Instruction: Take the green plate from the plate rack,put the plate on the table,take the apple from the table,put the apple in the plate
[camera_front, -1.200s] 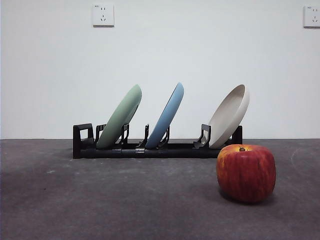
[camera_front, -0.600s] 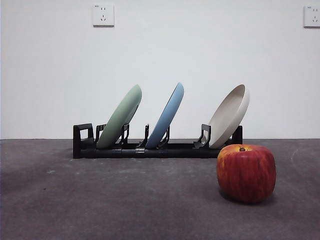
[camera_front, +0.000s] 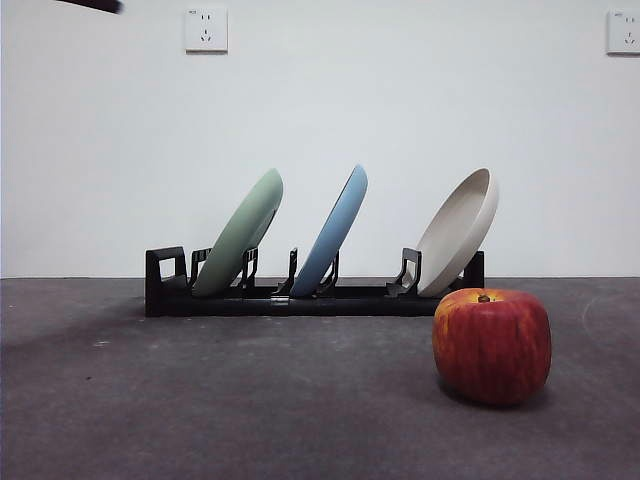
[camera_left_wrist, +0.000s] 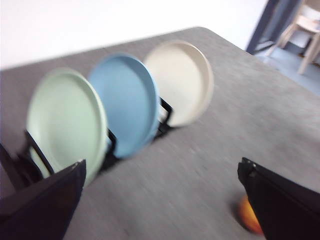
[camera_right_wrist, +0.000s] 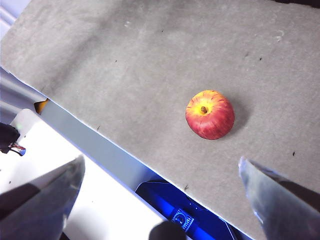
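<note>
A dark tip of an arm (camera_front: 90, 5) now shows at the top corner of the front view, where a second ago there was only bare wall. The plates, the rack and the apple stand as they did then. The left wrist view is smeared with motion, which suggests this arm is the one on the move, heading for the rack.

The green plate (camera_front: 240, 232) sits tilted in the end slot of the black plate rack (camera_front: 300, 298), leaning the same way as the blue plate (camera_front: 333, 230) beside it and the beige plate (camera_front: 460, 230) further along. In the left wrist view the left end effector (camera_left_wrist: 160, 200) has its jaws spread wide and holds nothing, with the green plate just beyond one jaw. No contact yet.

The apple (camera_front: 491, 345) stands upright on the desk (camera_front: 200, 400), in front of the rack's beige-plate end and apart from it. The right end effector (camera_right_wrist: 160, 200) hangs high above it, jaws released and empty, seemingly waiting.

So the first step looks only begun: the plate is not yet lifted. The next move likely calls for closing on its upper rim without nudging the blue neighbour, since the two stand close.
</note>
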